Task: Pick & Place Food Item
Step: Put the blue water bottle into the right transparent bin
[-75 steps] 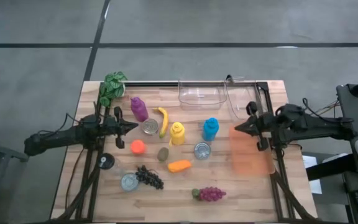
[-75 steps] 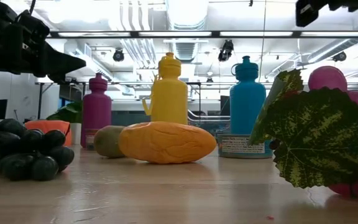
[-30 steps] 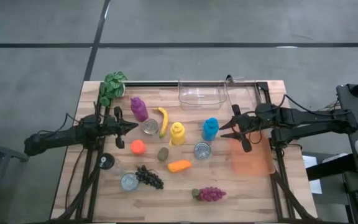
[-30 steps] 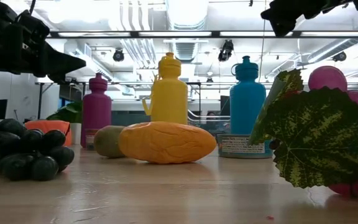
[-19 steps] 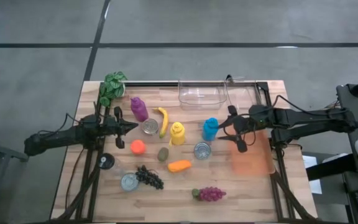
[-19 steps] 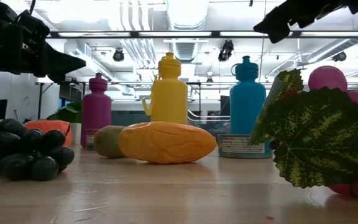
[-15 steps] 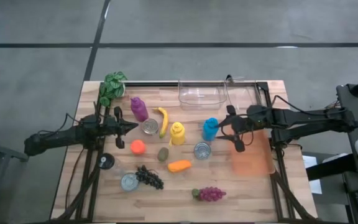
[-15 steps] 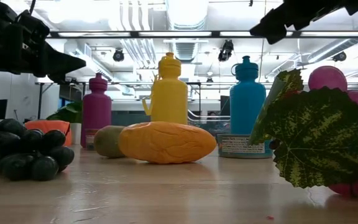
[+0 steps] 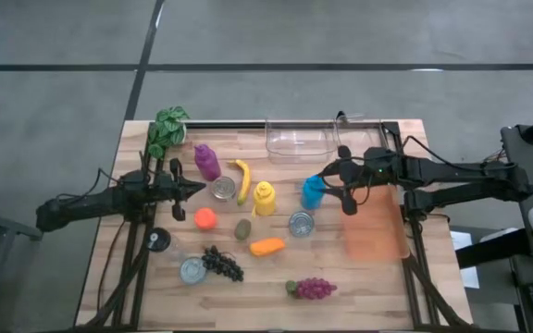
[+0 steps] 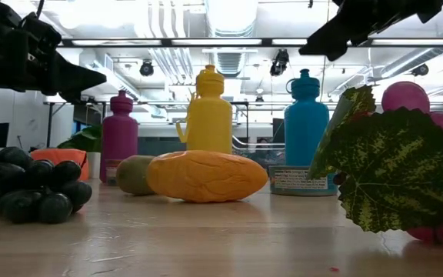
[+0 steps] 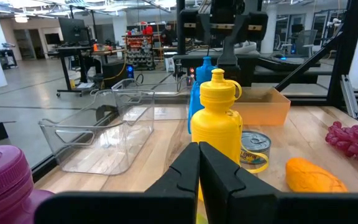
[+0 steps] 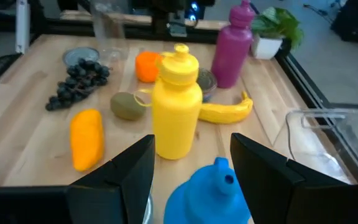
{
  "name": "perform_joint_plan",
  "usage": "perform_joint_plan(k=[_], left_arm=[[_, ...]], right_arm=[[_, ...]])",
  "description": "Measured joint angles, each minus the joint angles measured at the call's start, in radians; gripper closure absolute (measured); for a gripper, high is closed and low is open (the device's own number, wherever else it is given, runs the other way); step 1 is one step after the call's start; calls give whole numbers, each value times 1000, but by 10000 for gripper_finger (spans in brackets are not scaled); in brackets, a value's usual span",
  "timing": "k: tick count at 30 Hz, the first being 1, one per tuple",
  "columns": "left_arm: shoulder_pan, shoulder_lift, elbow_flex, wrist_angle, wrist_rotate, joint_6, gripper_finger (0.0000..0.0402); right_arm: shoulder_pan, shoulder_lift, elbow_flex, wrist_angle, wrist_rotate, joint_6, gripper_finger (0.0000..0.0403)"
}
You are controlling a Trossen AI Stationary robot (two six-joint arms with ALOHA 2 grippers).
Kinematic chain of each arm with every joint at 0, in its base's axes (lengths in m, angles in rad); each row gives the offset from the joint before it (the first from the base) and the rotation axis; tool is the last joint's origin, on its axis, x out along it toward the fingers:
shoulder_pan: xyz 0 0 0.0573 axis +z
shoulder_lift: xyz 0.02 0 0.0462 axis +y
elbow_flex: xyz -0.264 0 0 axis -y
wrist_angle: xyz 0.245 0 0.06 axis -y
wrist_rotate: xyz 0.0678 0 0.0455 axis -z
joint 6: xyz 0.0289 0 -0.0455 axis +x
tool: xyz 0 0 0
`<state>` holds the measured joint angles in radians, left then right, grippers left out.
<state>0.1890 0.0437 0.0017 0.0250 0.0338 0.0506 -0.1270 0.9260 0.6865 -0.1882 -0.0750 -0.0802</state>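
A wooden table [image 9: 368, 277] is holding a spread of toy food, bottles and cans, seen from overhead. The right gripper [image 9: 333, 182] is hovering high at about two o'clock from the table's centre, directly above the blue bottle [image 9: 313, 191]. Its fingers are standing about half open and holding nothing; the right wrist view is showing the blue bottle's cap between them, well below.

The left gripper [image 9: 195, 188] is waiting at about nine o'clock, near the open can [image 9: 222, 189], its fingers pressed together on nothing.

The task names only a food item, so the target is a judgement. Lying ahead of the right gripper, toward nine o'clock, are the yellow bottle [image 12: 177, 109], the banana [image 12: 225, 110], the kiwi [image 12: 128, 105] and the orange carrot-like piece [image 12: 86, 137]. Black grapes [image 9: 223, 264] are sitting at seven o'clock and purple grapes [image 9: 312, 289] at six. The clear bin [image 9: 298, 141] at twelve o'clock and the orange tray [image 9: 373, 227] at four o'clock are both possible drop spots.

The step in hand appears to be the approach: the right arm is reaching out over the items, not yet low enough to grasp. Next it probably needs to clear the tall bottles, line up over one fruit, and descend with its fingers straddling it.
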Motion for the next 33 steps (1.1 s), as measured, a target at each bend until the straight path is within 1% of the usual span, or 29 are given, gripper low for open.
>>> perform_joint_plan(k=[6, 12, 18, 33], left_arm=[[0, 0, 0, 0, 0, 0, 387], [0, 0, 0, 0, 0, 0, 387], [0, 0, 0, 0, 0, 0, 387], [0, 0, 0, 0, 0, 0, 387]], right_arm=[[-9, 72, 0, 35, -4, 13, 197], [-12, 98, 2, 38, -4, 7, 199], [-12, 95, 2, 31, -3, -3, 200], [-35, 72, 0, 9, -1, -10, 216]])
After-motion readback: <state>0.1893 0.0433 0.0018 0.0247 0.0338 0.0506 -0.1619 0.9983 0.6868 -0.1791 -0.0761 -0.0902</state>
